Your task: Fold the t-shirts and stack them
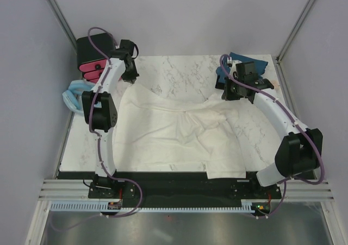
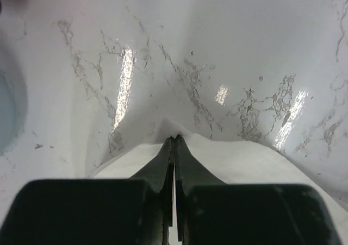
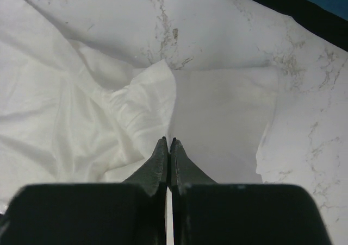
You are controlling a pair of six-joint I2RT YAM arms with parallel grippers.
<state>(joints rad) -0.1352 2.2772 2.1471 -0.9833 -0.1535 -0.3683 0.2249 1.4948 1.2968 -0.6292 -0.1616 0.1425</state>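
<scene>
Entry: cream-white t-shirt (image 1: 174, 128), rumpled, spread over the marble table (image 1: 185, 71).
Entry: left claw (image 2: 174, 139), fingers pressed together, pinching a raised corner of the cream cloth at their tips; bare marble beyond it.
Entry: right claw (image 3: 169, 142), fingers pressed together on a ridge of the same shirt, with cloth lying to both sides.
Entry: dark teal-blue t-shirt (image 1: 254, 63), just beyond the right claw at the table's far corner, apart from the cream one.
</scene>
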